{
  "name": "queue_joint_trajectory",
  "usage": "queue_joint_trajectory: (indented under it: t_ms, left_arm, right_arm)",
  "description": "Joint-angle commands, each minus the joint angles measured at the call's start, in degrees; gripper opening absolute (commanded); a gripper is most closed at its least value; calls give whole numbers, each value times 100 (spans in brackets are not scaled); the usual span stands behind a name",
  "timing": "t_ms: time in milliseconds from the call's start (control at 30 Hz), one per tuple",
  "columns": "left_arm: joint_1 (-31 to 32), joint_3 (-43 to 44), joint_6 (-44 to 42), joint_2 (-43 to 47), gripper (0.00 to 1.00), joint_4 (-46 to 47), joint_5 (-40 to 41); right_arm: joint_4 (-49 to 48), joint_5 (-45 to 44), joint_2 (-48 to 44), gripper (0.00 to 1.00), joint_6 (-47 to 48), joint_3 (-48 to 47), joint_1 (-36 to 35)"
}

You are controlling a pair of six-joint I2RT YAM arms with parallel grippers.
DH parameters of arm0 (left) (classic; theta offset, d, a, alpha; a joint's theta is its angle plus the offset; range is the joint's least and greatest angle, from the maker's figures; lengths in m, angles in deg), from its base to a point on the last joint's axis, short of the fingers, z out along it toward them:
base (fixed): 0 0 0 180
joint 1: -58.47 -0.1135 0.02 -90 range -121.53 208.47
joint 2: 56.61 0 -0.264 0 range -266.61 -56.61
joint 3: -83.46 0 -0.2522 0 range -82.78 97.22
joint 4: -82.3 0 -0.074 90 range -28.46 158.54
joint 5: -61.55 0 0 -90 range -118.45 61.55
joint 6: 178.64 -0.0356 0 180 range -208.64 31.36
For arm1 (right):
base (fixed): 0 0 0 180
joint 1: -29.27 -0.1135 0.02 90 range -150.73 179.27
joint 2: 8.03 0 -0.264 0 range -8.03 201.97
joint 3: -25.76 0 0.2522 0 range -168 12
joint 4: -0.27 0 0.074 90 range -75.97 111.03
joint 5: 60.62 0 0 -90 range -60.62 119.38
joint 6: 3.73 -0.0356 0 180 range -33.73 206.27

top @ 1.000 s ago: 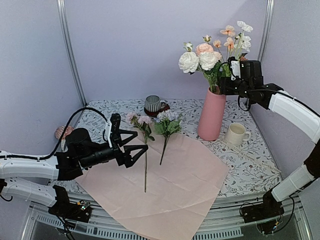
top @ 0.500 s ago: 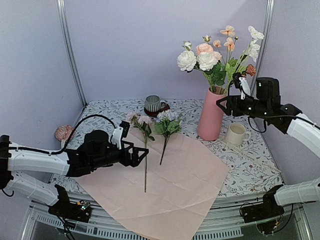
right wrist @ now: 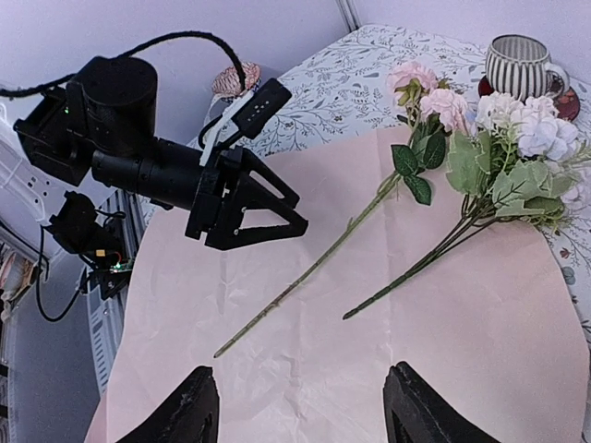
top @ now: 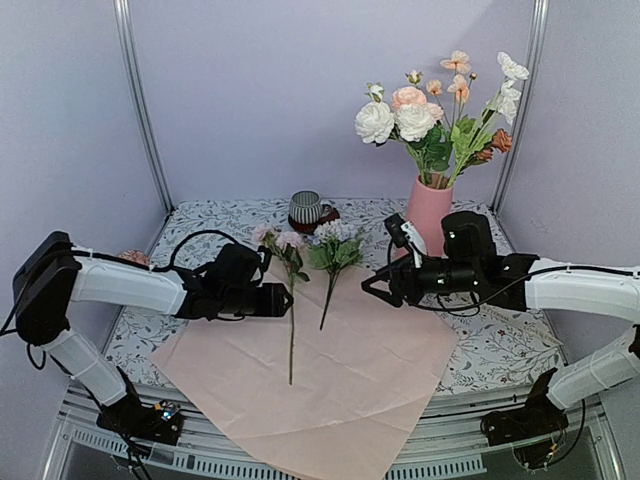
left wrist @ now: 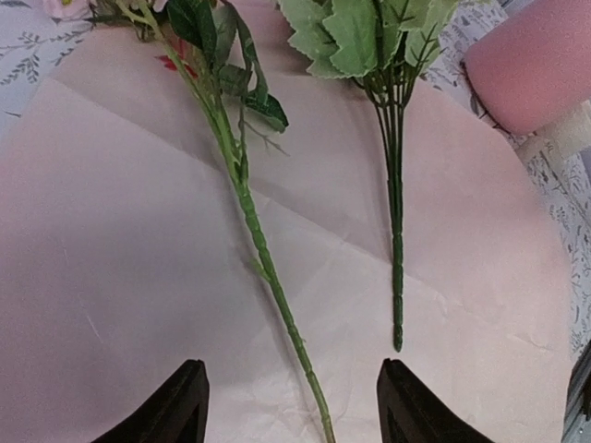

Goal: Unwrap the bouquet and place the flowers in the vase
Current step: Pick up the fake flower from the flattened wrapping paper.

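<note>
Two flowers lie loose on the big pale pink square sheet of paper, which is spread flat over the floral-print tablecloth. One is the long-stemmed pink rose spray. The other, just beside it, is the shorter sprig of lilac and white blossoms.

The left gripper is low over the paper with its jaws apart, and the bare lower part of the rose stem runs up between the fingers. They're not touching it, nothing gripped. The right gripper hovers over the sheet with jaws open and empty, facing both stems.

How will these handle? They look light as anything: thin plastic stems, probably a bit springy, with all the bulk up at the blooms. So a stem is likely to tip head-down if it's pinched too near the tail. I'd take the ribbed green stem just below the leaves, clear of the soft petals. A thin round stem lying flat on paper could also roll or slide as the fingers close, and the paper itself may drag.

At the back right, the tall matte pink cylindrical vase already stands full of white, peach and pink blooms, with leaves fanning over the rim. Its mouth looks crowded, so the next stem will need a gap. The striped grey cup sits behind the flower heads, and I can't see what's in it.
</note>
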Motion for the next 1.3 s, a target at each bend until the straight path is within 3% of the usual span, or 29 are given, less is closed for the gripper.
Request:
queue_joint_trajectory:
  t_ms: [0, 300, 600, 900, 1267]
  left_arm:
    - [-3, 606, 280, -613, 64, -959, 62]
    - [445, 1555, 528, -1451, 54, -1991, 1051]
    - [563, 1899, 556, -1842, 41, -2193, 995]
    - [711, 2344, 701, -2155, 38, -2603, 1170]
    - [760, 2305, 989, -2057, 13, -2568, 1193]
  right_arm:
    - [-630, -461, 518, 63, 242, -148, -73]
    - [-820, -1109, 1277, 63, 769, -741, -75]
    - [-2341, -1568, 1465, 63, 806, 142, -73]
    - [-2613, -1689, 1685, 62, 636, 343, -73]
    - [-2630, -1763, 1751, 62, 653, 343, -74]
